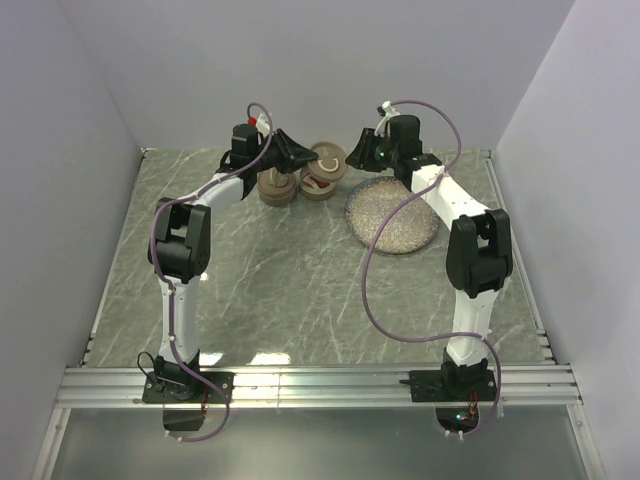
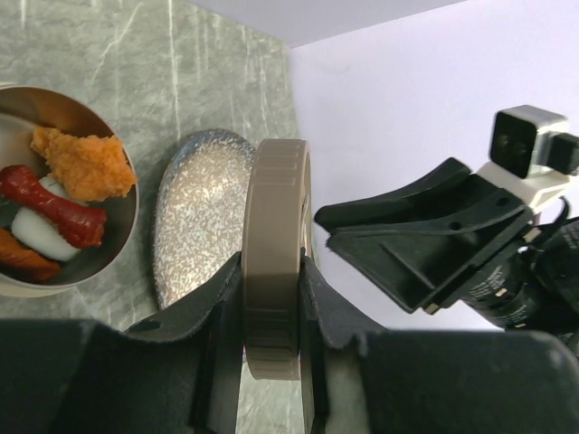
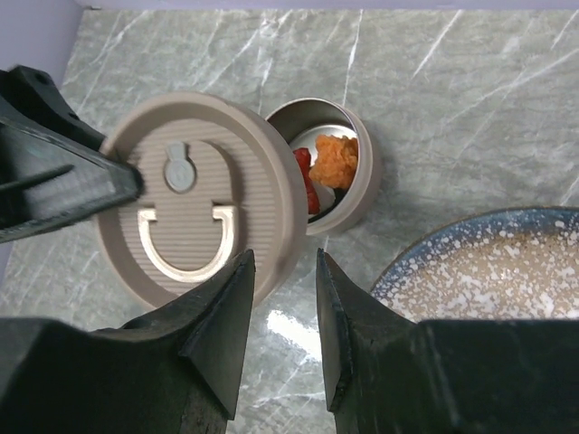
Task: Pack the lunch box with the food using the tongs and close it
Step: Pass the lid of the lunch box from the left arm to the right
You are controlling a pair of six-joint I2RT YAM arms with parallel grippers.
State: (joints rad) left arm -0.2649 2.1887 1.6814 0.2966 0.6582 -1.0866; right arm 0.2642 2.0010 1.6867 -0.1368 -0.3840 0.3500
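Observation:
My left gripper (image 2: 271,269) is shut on the beige round lid (image 2: 276,244), holding it on edge above the table. The lid (image 3: 194,208) shows its ribbed top and metal handle in the right wrist view. Just behind it stands the open lunch box (image 3: 364,172) with the food (image 3: 333,161) inside: an orange fried piece (image 2: 86,163) and a red strip (image 2: 54,206) on white. My right gripper (image 3: 283,262) is open beside the lid's rim, with nothing between its fingers. The tongs are out of view.
The speckled grey plate (image 1: 392,215) lies bare to the right of the lunch box (image 1: 318,183). A second beige round container (image 1: 277,187) stands just left of the box. Both arms meet near the back wall, over the containers.

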